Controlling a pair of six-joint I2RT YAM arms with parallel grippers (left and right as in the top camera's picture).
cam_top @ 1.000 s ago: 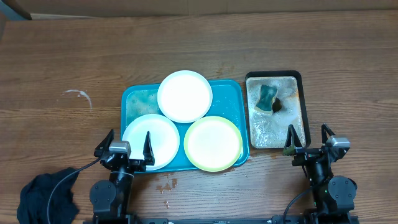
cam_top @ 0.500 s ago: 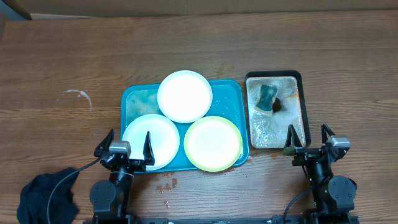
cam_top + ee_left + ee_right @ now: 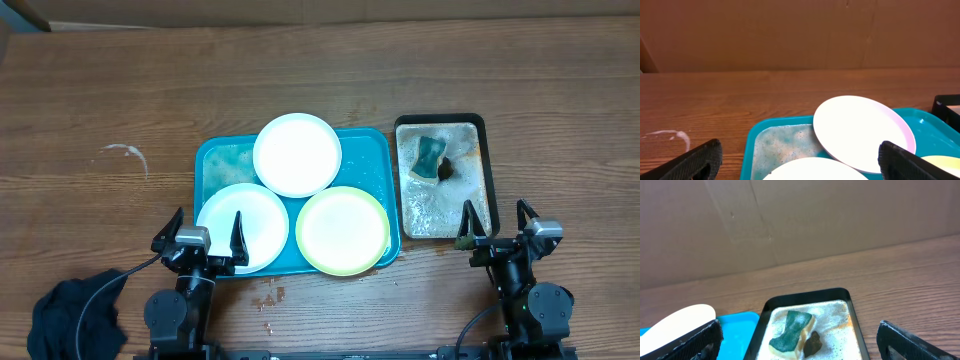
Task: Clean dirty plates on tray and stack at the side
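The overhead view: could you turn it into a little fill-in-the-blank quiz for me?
The teal tray holds ___ plates.
The sponge sits in the smaller tray, whose colour is ___.
The left end effector and right end effector are both ___, holding nothing.
The dark cloth lies beside the ___ arm.
Missing words: three; black; open; left.

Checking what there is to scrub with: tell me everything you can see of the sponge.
The sponge is a soft block, dark green on top with a pale yellowish layer beneath, bent rather than flat. It lies in foamy water in the far half of the black tray, with nothing gripping it. A dark brown lump sits close at its right.
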